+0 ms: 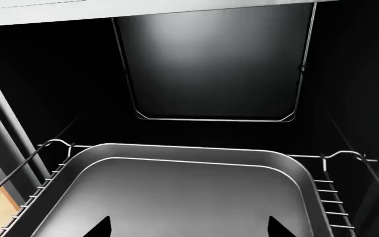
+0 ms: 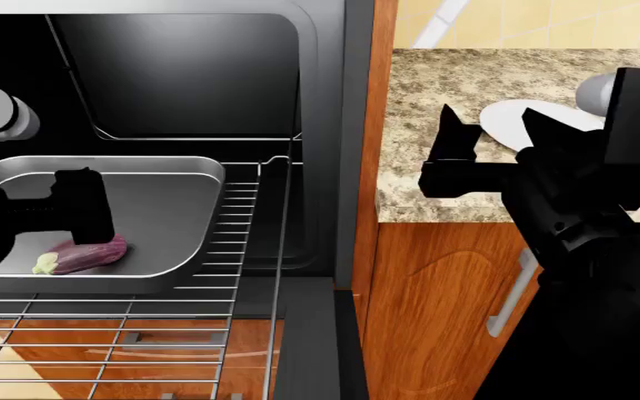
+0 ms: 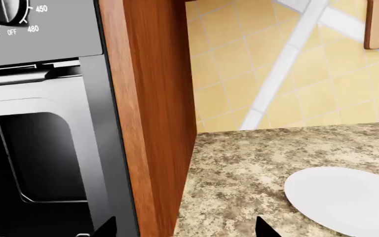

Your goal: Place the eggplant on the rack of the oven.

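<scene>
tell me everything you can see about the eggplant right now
The eggplant is a small oval vegetable, purple-mauve with paler streaks and a pale greenish stem end pointing toward the robot's left. It lies on its side on the smooth grey tray that sits on the oven's wire rack, near the tray's front edge. The left gripper partly hides it; contact is unclear.

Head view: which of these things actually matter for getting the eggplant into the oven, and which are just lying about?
Part of the job:
- eggplant, lying on the metal tray
- wire rack under the tray
- oven
- left gripper, above the eggplant

Just lying about:
- white plate
- granite countertop
- wooden cabinet door
- right gripper
</scene>
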